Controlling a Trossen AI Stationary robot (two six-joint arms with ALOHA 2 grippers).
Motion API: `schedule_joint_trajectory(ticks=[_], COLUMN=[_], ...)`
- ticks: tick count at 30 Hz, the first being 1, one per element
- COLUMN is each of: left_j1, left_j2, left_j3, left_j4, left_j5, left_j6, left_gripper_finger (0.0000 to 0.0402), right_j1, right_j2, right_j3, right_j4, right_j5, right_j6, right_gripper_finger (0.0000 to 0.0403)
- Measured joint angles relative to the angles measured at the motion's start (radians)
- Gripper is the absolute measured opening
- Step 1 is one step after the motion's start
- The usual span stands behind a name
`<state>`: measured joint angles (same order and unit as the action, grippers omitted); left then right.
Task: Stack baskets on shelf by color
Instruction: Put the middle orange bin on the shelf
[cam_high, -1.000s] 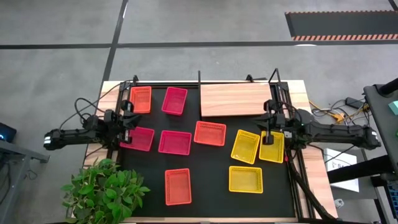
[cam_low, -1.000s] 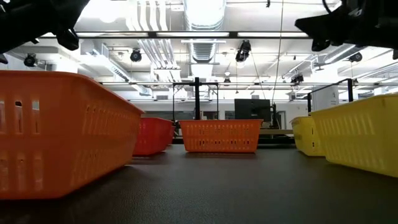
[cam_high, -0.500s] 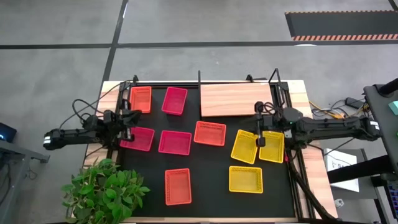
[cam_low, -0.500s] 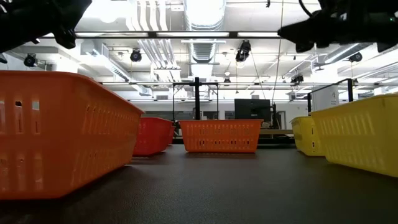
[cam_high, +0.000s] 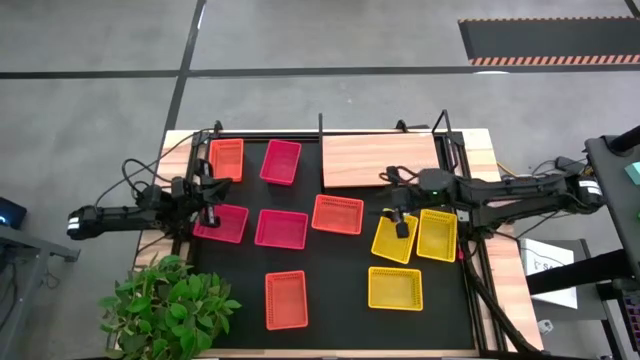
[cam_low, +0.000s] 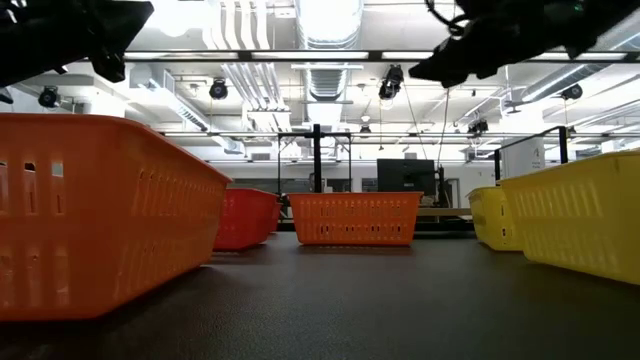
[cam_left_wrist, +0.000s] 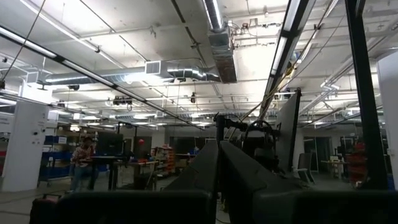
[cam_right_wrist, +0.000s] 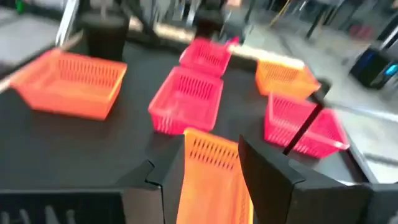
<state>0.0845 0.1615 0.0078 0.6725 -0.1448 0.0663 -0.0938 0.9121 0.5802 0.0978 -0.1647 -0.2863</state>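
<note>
Nine baskets (cam_high: 337, 214) lie loose; the shelf (cam_high: 378, 160) at twelve is bare. My right gripper (cam_high: 398, 222), fingers apart and empty, hovers over a yellow basket (cam_high: 394, 236). Descending off-centre could snag its mesh rim and tip it.

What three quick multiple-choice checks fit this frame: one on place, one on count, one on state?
1. Where is the right gripper?
A. Over the shelf
B. Over the yellow baskets at the mat's right side
C. Over the plant

2. How many yellow baskets are on the mat?
A. One
B. Three
C. Five

3. What is the state of the shelf?
A. Bare, no basket on it
B. Holding one pink basket
C. Holding a full stack

Key:
1. B, the high view shows it above the leftmost yellow basket, beside a second one.
2. B, those two plus a third nearer the front edge.
3. A, the board's whole wooden top shows, with all baskets lying on the black mat.
</note>
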Motion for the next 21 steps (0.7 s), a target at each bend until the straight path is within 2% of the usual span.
schedule_joint_trajectory(ticks=[5, 12, 21], left_j1=[0.000, 0.000, 0.000], left_j2=[0.000, -0.003, 0.008], left_j3=[0.000, 0.000, 0.000], left_j4=[0.001, 0.072, 0.079], left_j5=[0.000, -0.002, -0.003], left_j6=[0.000, -0.001, 0.000], left_gripper_finger=[0.0000, 0.0000, 0.0000], right_j1=[0.023, 0.065, 0.099], right_j2=[0.079, 0.221, 0.492], right_j3=[0.159, 0.356, 0.635], right_j4=[-0.284, -0.534, -0.886], right_j5=[-0.001, 0.009, 0.012], right_j6=[-0.066, -0.177, -0.122], right_gripper_finger=[0.0142, 0.0150, 0.0141])
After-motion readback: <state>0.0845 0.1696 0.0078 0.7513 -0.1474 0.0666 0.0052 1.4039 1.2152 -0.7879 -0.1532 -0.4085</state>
